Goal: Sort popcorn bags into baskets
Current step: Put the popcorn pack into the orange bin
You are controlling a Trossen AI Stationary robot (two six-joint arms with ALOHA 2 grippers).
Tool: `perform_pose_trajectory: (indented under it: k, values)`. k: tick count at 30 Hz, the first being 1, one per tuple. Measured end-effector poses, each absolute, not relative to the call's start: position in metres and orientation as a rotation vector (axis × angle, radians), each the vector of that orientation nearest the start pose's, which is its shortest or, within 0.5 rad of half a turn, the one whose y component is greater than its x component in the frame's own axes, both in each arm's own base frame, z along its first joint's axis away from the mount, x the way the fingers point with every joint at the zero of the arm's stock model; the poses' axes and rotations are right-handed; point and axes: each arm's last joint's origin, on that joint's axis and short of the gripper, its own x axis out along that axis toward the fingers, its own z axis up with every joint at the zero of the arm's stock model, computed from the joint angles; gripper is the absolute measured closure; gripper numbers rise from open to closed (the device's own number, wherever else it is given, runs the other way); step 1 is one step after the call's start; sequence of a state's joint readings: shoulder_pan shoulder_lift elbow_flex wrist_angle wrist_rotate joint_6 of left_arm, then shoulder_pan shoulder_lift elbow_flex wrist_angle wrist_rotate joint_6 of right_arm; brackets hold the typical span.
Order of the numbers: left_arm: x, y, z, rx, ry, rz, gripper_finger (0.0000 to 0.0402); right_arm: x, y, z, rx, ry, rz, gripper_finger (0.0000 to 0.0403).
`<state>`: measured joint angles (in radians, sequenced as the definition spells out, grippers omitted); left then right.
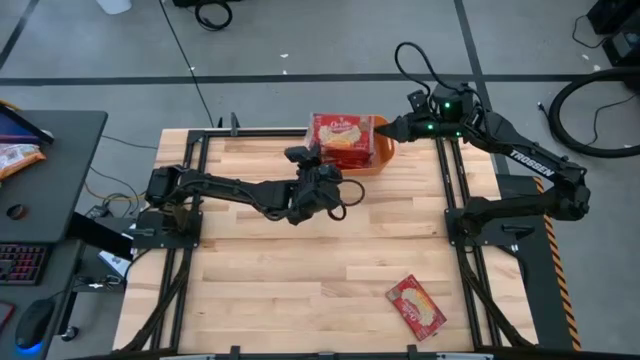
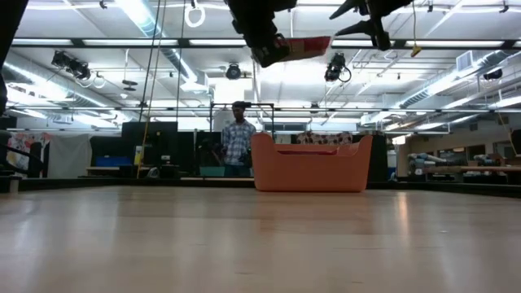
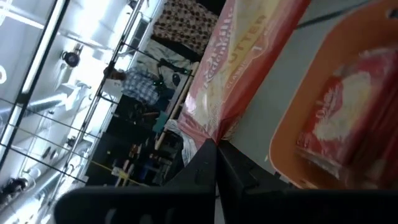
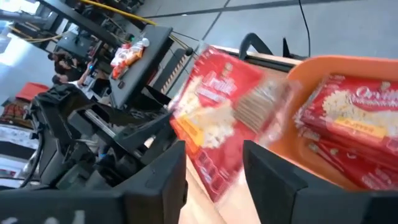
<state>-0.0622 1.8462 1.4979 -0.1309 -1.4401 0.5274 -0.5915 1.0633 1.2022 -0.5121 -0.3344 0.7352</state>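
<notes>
Left gripper (image 1: 322, 187), raised above mid-table, is clamped on a flat red popcorn bag with a cream-yellow oval label (image 3: 239, 56), carried beside the orange plastic rectangular bin (image 1: 383, 155) at the far edge. Several packets already lie inside. Right gripper (image 4: 214, 177), fingers spread, empty, faces the carried packet. One loose bag (image 1: 416, 306) remains near the front-right, well apart from both grippers.

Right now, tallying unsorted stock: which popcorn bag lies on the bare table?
The lone popcorn bag near the right arm's table corner; another hangs from the left gripper, the others fill the orange bin.
</notes>
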Motion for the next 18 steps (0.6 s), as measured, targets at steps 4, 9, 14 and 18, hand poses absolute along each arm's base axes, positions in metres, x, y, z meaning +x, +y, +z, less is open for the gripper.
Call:
perform_pose_trajectory:
  k: [4,9,14,18]
  values:
    - [0.409,0.01,0.303,0.752,0.703,1.265,0.0395,0.185,-0.113,0.39,0.943,0.244,-0.379,0.0217]
    - [0.412,0.015,0.31,0.725,0.668,1.288,0.0394,0.19,-0.116,0.386,0.978,0.253,-0.393,0.0205]
    - [0.414,0.016,0.315,0.733,0.651,1.259,0.0394,0.201,-0.124,0.388,0.956,0.196,-0.371,0.0207]
    - [0.414,0.017,0.315,0.732,0.646,1.249,0.0394,0.214,-0.133,0.387,0.936,0.147,-0.348,0.0212]
